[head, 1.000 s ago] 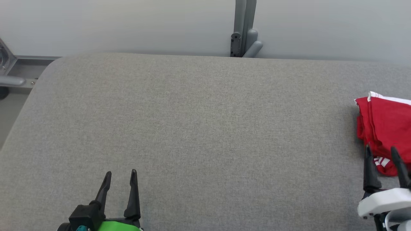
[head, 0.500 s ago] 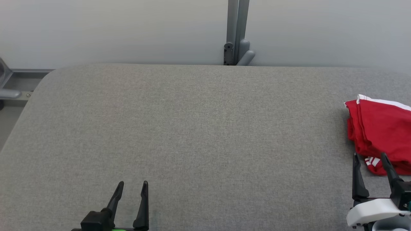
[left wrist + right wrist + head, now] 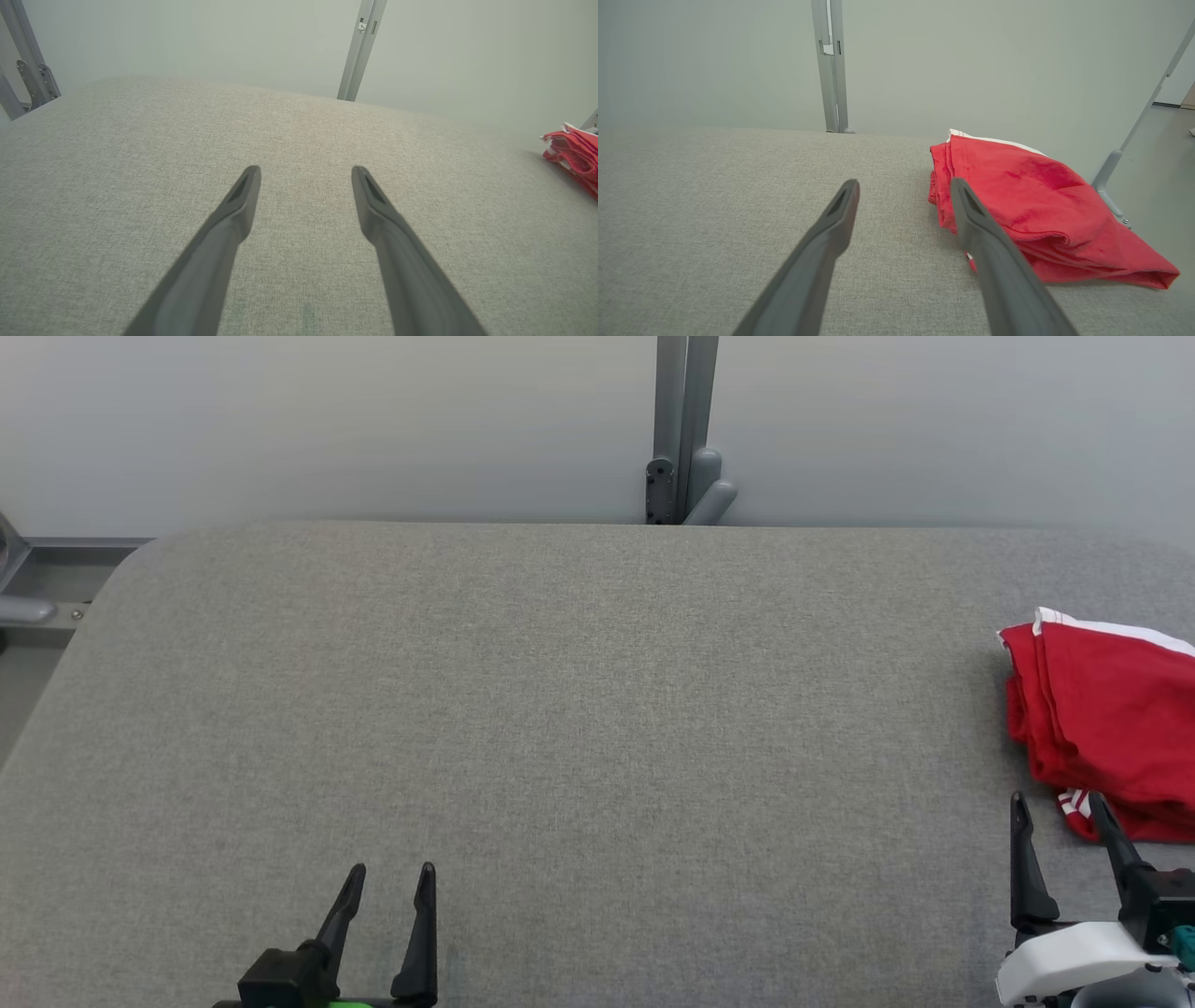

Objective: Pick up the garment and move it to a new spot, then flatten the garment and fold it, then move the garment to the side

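**A:** Fingers are parted on both arms, with nothing between them. In the head view the left gripper [image 3: 393,870] hangs over the bare near part of the table [image 3: 560,709]. The right gripper [image 3: 1056,798] is just short of the red garment [image 3: 1102,709].

**B:** How does the garment lie?

**A:** It is a compact stack of layers with a white-trimmed edge, at the table's far right, partly cut off by the frame.

**B:** And the left wrist view?

**A:** The fingers there are moderately spread over grey cloth. The garment [image 3: 572,149] is well off to one side.

**B:** The right wrist view?

**A:** The gap between the fingers points at the table just left of the garment [image 3: 1017,196]. One finger overlaps it in the picture, but I cannot tell whether it touches. The pile looks folded and lies close to the table's edge.

**B:** So which step is this?

**A:** It fits two. Either the garment is folded and already set aside with the arms free, or it is a bundle waiting to be lifted. I won't name a move that suits only one of these. Either way, the right gripper is the one within reach, and any contact would have to keep the layers together.
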Robot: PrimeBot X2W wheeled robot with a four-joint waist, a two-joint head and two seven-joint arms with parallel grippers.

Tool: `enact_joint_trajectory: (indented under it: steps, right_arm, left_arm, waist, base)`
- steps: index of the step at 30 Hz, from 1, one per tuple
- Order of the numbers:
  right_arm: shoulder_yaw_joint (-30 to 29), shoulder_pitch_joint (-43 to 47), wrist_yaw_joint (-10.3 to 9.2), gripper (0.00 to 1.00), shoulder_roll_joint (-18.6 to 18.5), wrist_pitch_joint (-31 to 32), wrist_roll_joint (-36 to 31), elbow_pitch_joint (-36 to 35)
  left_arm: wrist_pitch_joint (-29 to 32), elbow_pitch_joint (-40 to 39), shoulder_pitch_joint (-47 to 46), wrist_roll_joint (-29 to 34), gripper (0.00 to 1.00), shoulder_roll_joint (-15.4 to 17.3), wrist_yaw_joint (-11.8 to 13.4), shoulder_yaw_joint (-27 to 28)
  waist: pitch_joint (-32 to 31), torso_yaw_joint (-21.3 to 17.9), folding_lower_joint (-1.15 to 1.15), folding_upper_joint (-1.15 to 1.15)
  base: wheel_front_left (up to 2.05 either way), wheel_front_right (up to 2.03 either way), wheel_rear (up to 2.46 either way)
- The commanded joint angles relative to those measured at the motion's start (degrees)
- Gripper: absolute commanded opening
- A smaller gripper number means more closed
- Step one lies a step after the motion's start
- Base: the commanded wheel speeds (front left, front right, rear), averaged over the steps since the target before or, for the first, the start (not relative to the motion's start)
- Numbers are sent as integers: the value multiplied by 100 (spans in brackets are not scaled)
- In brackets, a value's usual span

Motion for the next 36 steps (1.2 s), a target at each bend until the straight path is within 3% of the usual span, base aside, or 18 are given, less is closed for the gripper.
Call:
enact_joint_trajectory:
  steps: [1, 36]
  right_arm:
    - [7, 21, -7, 100, -15, -22, -18, 27]
    - [-45, -61, -7, 100, -13, -22, 25, 249]
  left_arm:
    - [-14, -15, -85, -40, 100, 14, 39, 11]
    - [-14, -2, -116, -17, 100, 13, 29, -23]
  waist:
    - [-4, 3, 0, 0]
    - [-61, -8, 0, 0]
  base:
    - [0, 0, 0]
    - [0, 0, 0]
